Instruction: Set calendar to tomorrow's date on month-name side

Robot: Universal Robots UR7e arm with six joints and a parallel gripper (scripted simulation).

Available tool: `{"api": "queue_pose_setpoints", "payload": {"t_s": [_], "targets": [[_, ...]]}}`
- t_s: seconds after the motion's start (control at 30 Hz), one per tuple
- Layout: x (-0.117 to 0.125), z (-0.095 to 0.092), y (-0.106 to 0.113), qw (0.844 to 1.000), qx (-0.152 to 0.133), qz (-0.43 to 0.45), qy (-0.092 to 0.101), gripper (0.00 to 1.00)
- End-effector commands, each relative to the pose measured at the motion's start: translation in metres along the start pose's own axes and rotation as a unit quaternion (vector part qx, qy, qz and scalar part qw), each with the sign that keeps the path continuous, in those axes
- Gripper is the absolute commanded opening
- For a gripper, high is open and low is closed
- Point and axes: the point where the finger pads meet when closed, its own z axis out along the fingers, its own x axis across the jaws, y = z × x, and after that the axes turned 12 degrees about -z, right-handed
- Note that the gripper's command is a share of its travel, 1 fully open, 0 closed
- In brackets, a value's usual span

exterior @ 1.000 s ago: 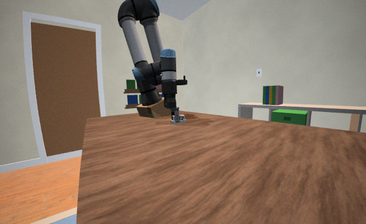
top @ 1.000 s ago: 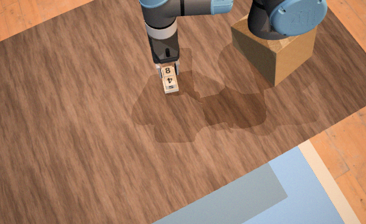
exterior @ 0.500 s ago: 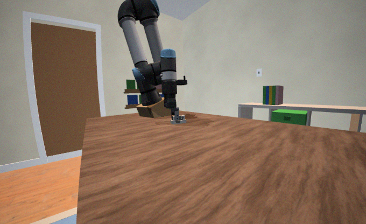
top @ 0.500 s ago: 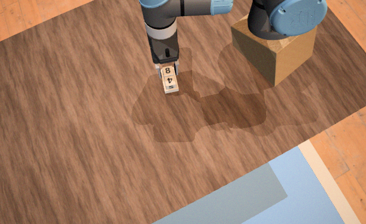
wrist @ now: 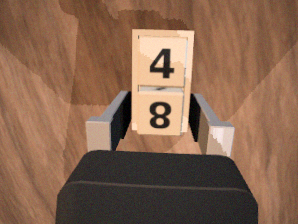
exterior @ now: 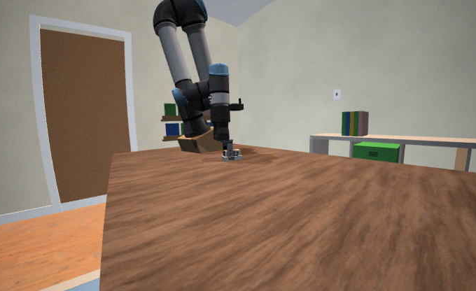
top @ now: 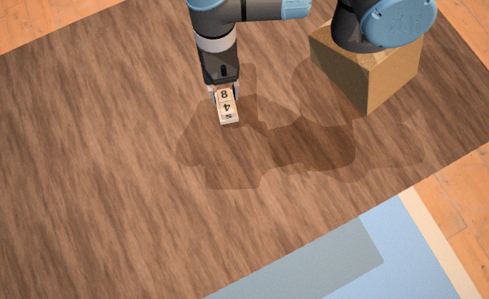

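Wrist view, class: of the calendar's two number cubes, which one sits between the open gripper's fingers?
The cube with 8 on top; a finger stands on each side of it. The cube showing 4 lies beyond the fingertips.

Gripper: spread fingers flank the 8 cube, gaps either side.
Behind: wooden pedestal, well apart.

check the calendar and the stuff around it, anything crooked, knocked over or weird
Nothing stands out. The calendar tray sits flat on the table with both cubes seated side by side, tops reading 8 and 4. The open end effector straddles the 8 cube, holding nothing.
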Motion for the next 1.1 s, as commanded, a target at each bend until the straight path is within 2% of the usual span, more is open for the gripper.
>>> {"api": "queue_pose_setpoints", "payload": {"t_s": [0.0, 0.07, 0.1, 1.07], "targets": [[-0.0017, 0.0005, -0.0006, 1.000, 0.001, 0.000, -0.001, 0.87], [-0.0017, 0.0005, -0.0006, 1.000, 0.001, 0.000, -0.001, 0.87], [-0.0017, 0.0005, -0.0006, 1.000, 0.001, 0.000, -0.001, 0.57], [-0.0017, 0.0005, -0.0006, 1.000, 0.001, 0.000, -0.001, 0.57]]}}
